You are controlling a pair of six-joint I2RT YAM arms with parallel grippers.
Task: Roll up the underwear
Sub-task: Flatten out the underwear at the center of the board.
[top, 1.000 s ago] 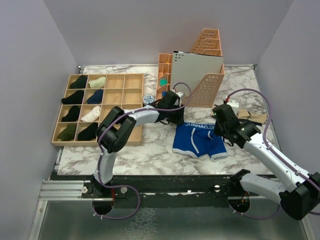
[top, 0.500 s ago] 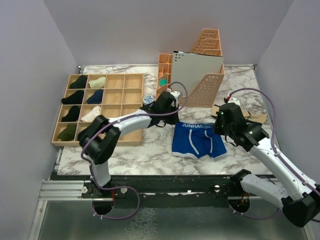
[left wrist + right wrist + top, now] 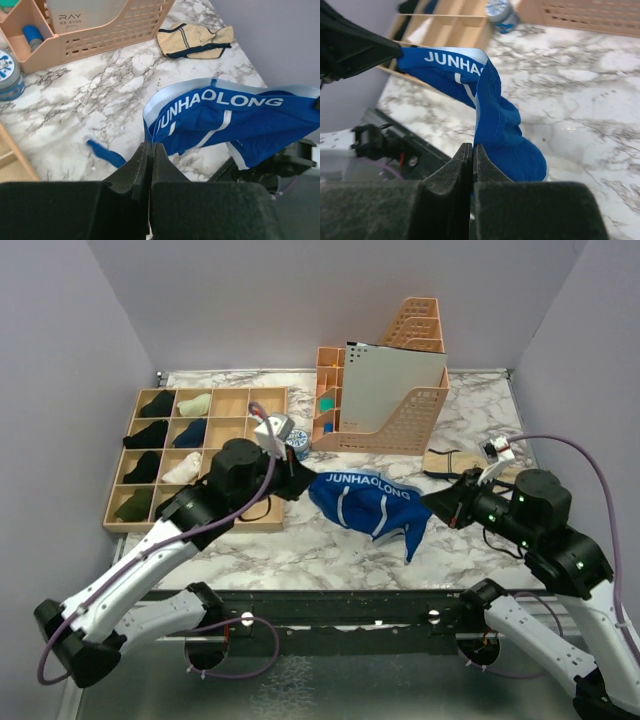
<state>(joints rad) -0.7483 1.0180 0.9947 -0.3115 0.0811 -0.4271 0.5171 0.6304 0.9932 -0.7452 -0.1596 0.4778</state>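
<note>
Top external view is showing the blue underwear [image 3: 370, 505], its white-lettered waistband uppermost, hanging crumpled above the marble surface [image 3: 300, 540]. It is stretching between the left end effector [image 3: 297, 483] and the right end effector [image 3: 435, 504], both clamping tight on its fabric.

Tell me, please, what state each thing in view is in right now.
left gripper: shut on the blue underwear.
right gripper: shut on the blue underwear.
blue underwear: unrolled, held up by its waistband between both grippers.
beige underwear: crumpled on the table, untouched.
wooden tray: left compartments filled, visible right ones empty.
file holder: upright.
</note>
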